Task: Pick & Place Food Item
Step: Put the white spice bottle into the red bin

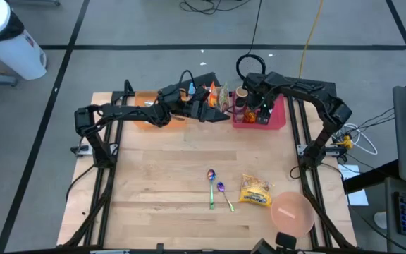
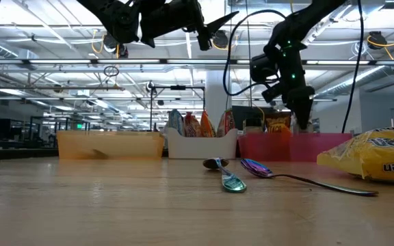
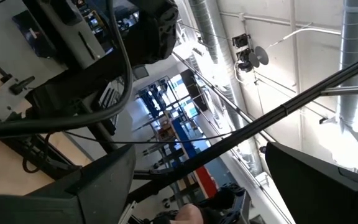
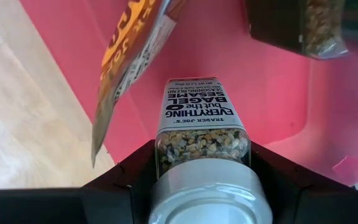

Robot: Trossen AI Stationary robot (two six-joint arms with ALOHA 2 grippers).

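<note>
Right gripper clamped on seasoning jar inside pink bin at far right, pick done, placing still left; left gripper spread wide, empty, hovering far centre.

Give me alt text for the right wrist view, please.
The right gripper has its jaws closed on a clear seasoning jar of everything bagel sesame blend, silver lid toward the camera, over the pink bin. An orange-and-white snack packet leans beside it, inside the bin's edge.
</note>
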